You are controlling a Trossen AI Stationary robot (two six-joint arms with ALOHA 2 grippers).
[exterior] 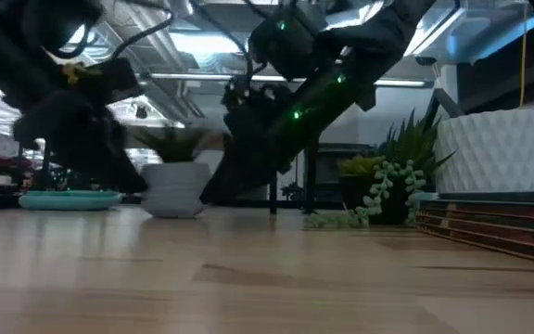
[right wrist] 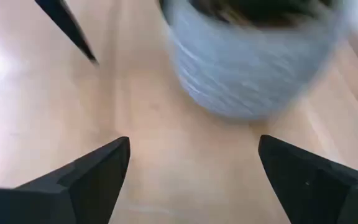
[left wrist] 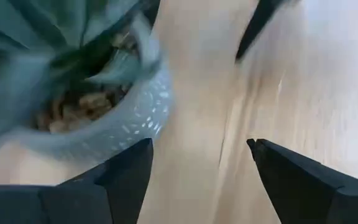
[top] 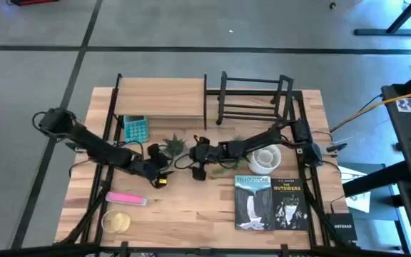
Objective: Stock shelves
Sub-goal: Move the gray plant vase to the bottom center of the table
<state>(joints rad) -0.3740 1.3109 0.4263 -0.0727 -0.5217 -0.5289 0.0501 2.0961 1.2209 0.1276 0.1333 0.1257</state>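
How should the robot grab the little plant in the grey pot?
Probably by the pot, not the leaves. The small plant stands upright in a round, ribbed grey pot with spiky leaves spreading over its rim. Either open gripper, left gripper or right gripper, could come in level from the side, low under the leaves, and close across the pot's round wall.

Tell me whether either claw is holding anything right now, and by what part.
Nothing is held. The left claw and right claw are both open over bare tabletop, with the small pale-grey ribbed plant pot just ahead of each, not between the fingers.
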